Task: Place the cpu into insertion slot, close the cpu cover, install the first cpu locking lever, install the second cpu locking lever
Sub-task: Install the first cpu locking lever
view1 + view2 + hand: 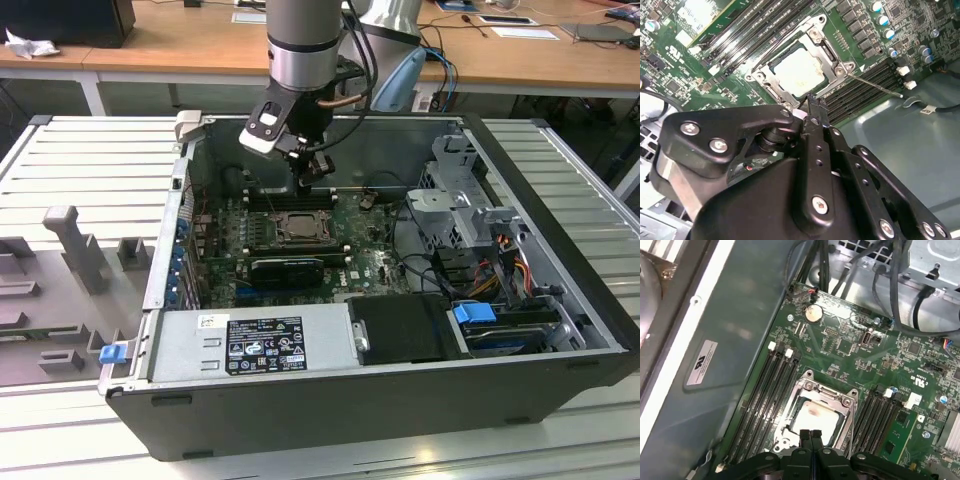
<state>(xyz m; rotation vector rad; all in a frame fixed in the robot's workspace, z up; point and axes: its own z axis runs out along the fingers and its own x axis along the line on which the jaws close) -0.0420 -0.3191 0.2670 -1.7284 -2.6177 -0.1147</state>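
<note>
While it is clenched on nothing, the end effector hangs at the rim of the cover, which lies shut over the cpu in the slot mid-way across the board. Light, stiff, fragile chip, I'd judge: edges only. One lever juts free.
</note>
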